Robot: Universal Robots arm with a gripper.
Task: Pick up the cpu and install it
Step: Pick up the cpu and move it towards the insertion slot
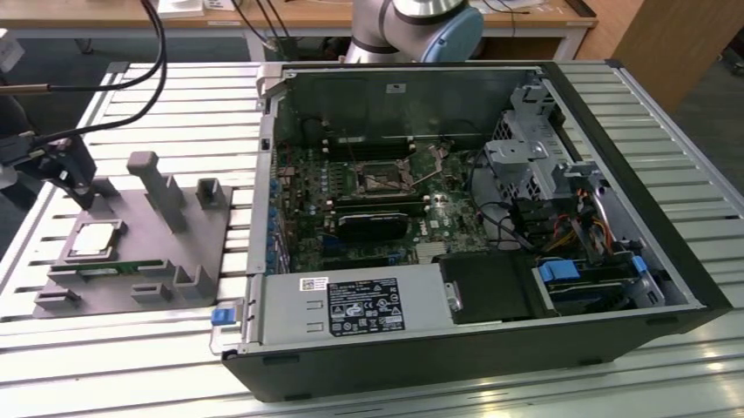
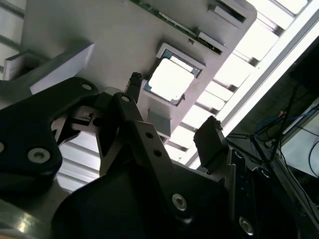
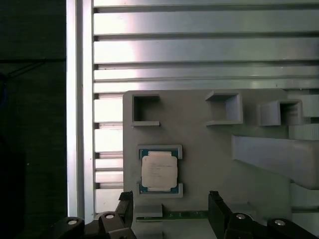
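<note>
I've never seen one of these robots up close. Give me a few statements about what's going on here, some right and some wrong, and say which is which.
1. The cpu lies in a recess of the grey holder. True.
2. The gripper is shut on the cpu. False: it is open and holds nothing; the cpu rests free in the holder.
3. The computer case lies open, with its circuit board showing. True.
4. The grey holder sits inside the computer case. False: it sits on the slatted table, to the exterior view's left of the case.
</note>
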